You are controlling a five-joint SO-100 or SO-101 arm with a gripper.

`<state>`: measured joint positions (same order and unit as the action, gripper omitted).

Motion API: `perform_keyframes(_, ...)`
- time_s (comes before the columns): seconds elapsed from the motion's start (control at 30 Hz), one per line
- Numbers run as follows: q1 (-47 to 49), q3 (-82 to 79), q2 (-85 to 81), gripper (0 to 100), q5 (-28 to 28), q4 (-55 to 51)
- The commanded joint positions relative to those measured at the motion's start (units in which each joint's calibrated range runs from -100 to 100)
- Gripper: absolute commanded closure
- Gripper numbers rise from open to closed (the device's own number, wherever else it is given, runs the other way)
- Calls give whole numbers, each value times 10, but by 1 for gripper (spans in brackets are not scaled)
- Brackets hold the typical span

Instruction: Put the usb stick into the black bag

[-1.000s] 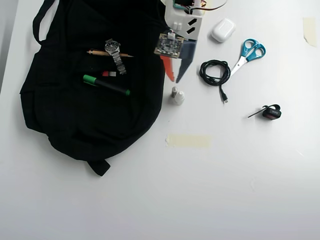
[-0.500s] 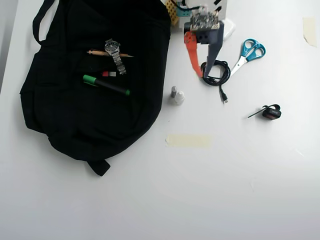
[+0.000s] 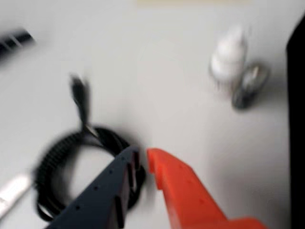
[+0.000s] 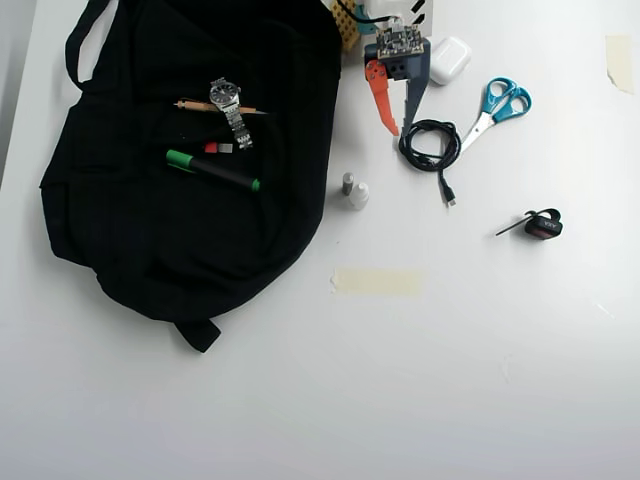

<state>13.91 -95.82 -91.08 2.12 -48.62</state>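
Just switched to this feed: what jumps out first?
The black bag fills the overhead view's upper left, with a watch, a green-capped marker and the small red usb stick lying on it. At top centre the gripper, one orange and one dark finger, hangs empty beside a coiled black cable, with blue scissors to the right.

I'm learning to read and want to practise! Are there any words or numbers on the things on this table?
No words or numbers can be read here.
The watch dial is too small to read.
The green marker shows no readable label.
The circuit board on the arm is too small.
The wrist view is blurred.
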Motion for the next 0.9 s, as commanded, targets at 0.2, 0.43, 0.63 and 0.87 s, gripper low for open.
perform_keyframes(0.2, -2, -38, -32, 98, 1, -94)
perform_keyframes(0.43, -2, -37, -41, 98, -4, -188)
perform_keyframes(0.63, -2, -37, -41, 98, -4, -187)
perform_keyframes(0.87, -2, -37, -41, 98, -4, -187)
